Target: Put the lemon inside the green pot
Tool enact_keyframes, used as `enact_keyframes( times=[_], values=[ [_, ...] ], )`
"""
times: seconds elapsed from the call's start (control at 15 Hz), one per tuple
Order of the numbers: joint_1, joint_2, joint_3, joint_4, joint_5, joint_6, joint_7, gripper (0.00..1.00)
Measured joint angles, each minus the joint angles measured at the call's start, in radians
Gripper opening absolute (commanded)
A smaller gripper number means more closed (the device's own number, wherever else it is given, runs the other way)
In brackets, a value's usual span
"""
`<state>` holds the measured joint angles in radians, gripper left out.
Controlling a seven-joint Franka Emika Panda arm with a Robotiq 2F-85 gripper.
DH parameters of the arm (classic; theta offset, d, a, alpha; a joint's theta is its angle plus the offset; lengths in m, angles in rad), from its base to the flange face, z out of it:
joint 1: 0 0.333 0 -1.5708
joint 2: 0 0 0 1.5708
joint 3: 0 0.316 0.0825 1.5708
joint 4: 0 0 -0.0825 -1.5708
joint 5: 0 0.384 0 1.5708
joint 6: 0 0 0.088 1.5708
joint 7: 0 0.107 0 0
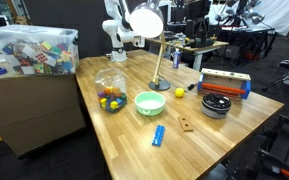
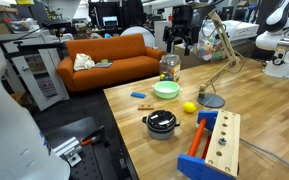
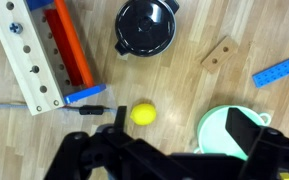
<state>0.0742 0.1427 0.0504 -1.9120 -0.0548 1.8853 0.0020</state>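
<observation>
The yellow lemon (image 3: 142, 114) lies on the wooden table, just left of the light green pot (image 3: 206, 125) in the wrist view. Both exterior views show the lemon (image 1: 179, 94) (image 2: 190, 107) a short way from the pot (image 1: 149, 103) (image 2: 166, 90), not touching it. My gripper (image 3: 182, 125) is open and empty, well above the table. One finger is over the table near the lemon and the other over the pot. It shows as a dark shape above the table in an exterior view (image 2: 179, 38).
A black lidded pot (image 3: 146, 28) (image 1: 216, 104), a wooden peg toy with orange and blue parts (image 3: 39, 55) (image 1: 225, 83), a blue block (image 3: 274, 72), a small wooden block (image 3: 219, 52), a jar of coloured pieces (image 1: 110, 92) and a desk lamp (image 1: 156, 85) share the table.
</observation>
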Motion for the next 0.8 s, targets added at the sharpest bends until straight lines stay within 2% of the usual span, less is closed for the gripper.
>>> enact_keyframes(
  times=[0.4,0.8],
  values=[
    [-0.015,0.161,-0.012,0.131,0.008,0.003,-0.009,1.00],
    [-0.049,0.328,-0.018,0.254,0.067,-0.006,-0.009,1.00]
  ],
)
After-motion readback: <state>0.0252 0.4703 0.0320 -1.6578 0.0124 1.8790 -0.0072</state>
